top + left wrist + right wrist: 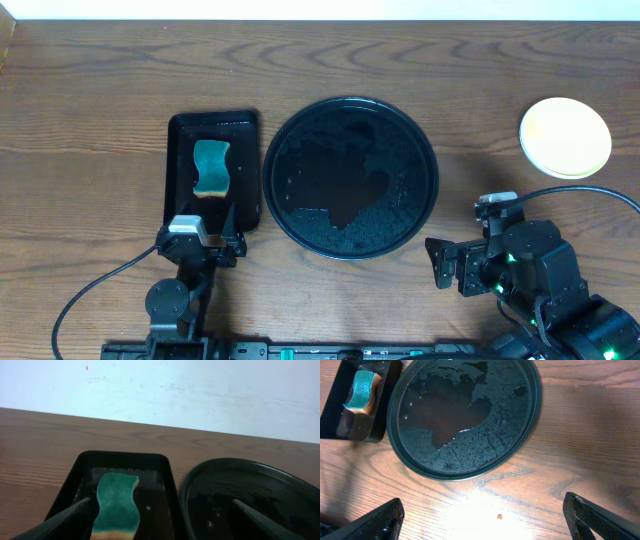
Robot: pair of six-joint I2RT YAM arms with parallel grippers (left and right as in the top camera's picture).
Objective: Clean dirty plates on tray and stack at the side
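Note:
The large round black tray [350, 177] sits mid-table, wet, with no plate on it; it also shows in the left wrist view [250, 495] and the right wrist view [465, 417]. A pale yellow plate [565, 137] lies at the far right, top face clean; I cannot tell whether other plates lie under it. No blue plate shows. My left gripper [203, 246] is open and empty, just in front of the rectangular tray; its fingers [160, 517] are left of the round tray. My right gripper [447, 264] is open and empty over bare table [482, 515], front right of the round tray.
A smaller rectangular black tray [213, 170] left of the round tray holds a green-and-tan sponge [211, 167], also in the left wrist view [117, 505] and the right wrist view [361, 391]. A tiny orange crumb [499, 516] lies on the wood between my right fingers.

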